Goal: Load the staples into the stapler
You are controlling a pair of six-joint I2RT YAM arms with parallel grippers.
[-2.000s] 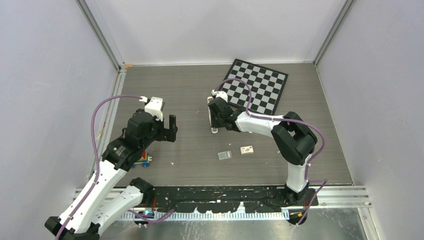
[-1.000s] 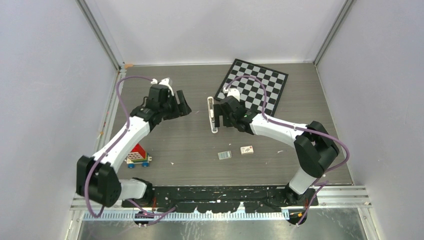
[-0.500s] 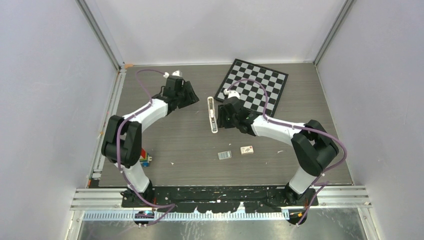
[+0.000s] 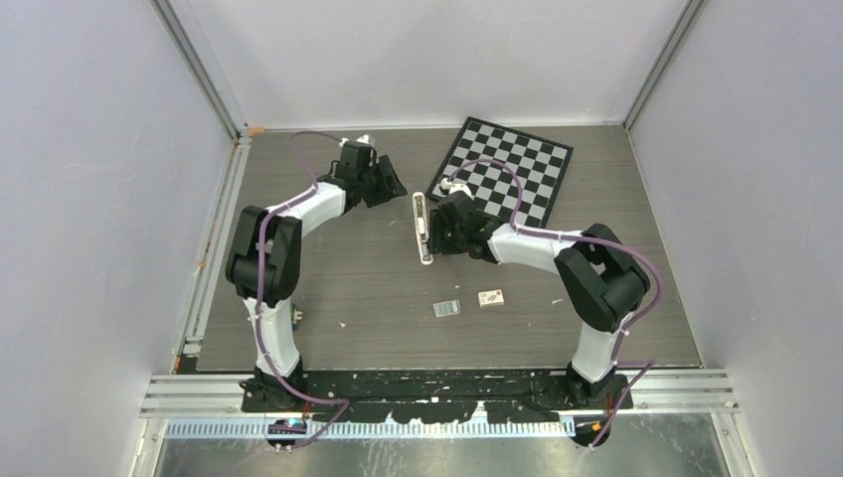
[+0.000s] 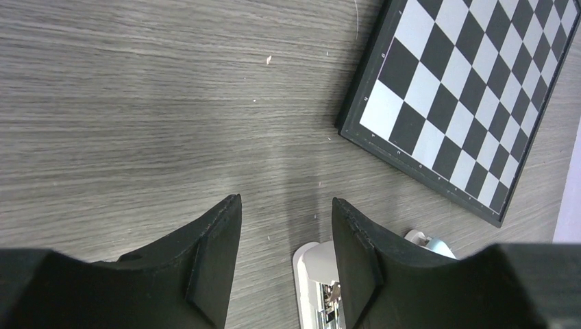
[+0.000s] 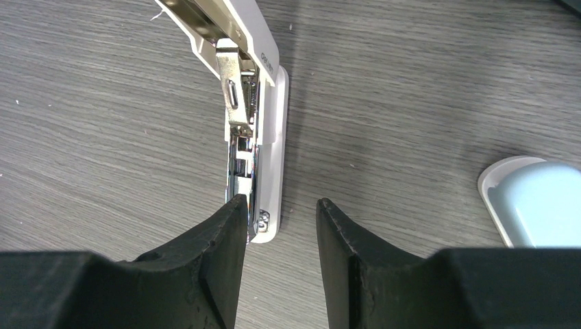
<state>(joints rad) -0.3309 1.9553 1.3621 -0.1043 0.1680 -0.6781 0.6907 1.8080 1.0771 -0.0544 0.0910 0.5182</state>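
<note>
My right gripper (image 6: 281, 203) sits partly apart at one end of the open stapler (image 6: 274, 130), clamping nothing; my left gripper (image 5: 286, 201), also apart and empty, hovers over the counter (image 5: 137, 103).

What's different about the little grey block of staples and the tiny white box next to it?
The staple block is silvery grey; the box is whitish with a reddish mark. In the top view the block lies left of the box and slightly nearer the arm bases. Both are small, lie flat on the table, close but not touching, and are far shorter than the stapler.
</note>
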